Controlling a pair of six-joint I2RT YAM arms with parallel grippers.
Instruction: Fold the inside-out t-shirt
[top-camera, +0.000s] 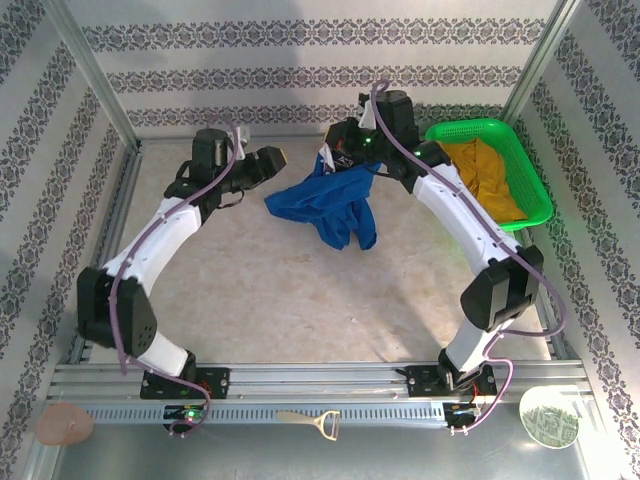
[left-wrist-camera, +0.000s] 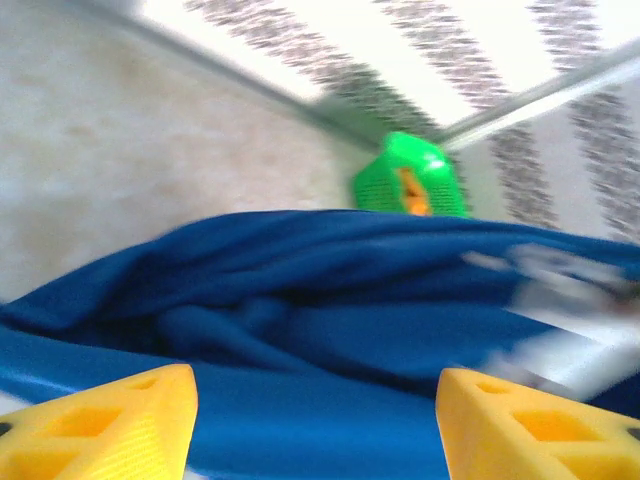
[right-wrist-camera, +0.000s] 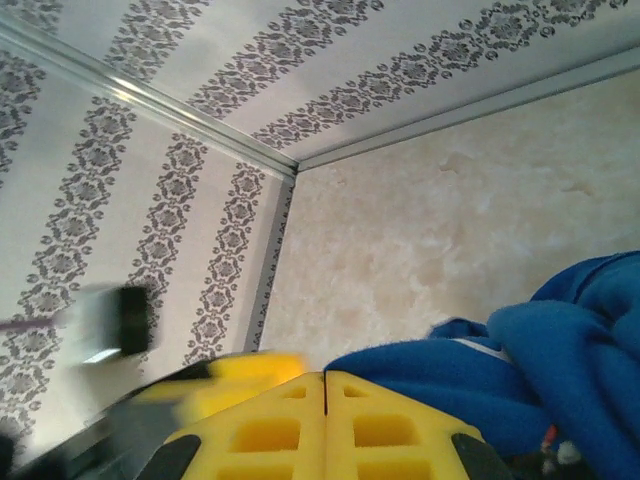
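Observation:
The inside-out t-shirt (top-camera: 328, 203) is a royal-blue bunch at the back middle of the table, its upper edge drawn up toward my right gripper (top-camera: 341, 157). In the right wrist view that gripper (right-wrist-camera: 325, 374) has its yellow fingers pressed together, and the blue cloth (right-wrist-camera: 560, 360) starts right at their tip. My left gripper (top-camera: 274, 159) hangs just left of the shirt. Its yellow fingers (left-wrist-camera: 120, 425) stand wide apart in the left wrist view, with the gripper (left-wrist-camera: 318, 400) facing folds of the blue cloth (left-wrist-camera: 330, 330) that fill the gap ahead.
A green basket (top-camera: 515, 145) holding a mustard-yellow garment (top-camera: 487, 178) sits at the back right, also seen as the basket (left-wrist-camera: 385, 180) past the shirt. On the near rail lie a bottle opener (top-camera: 312, 422), a pinkish lump (top-camera: 65, 424) and a round disc (top-camera: 548, 415). Patterned walls close in three sides.

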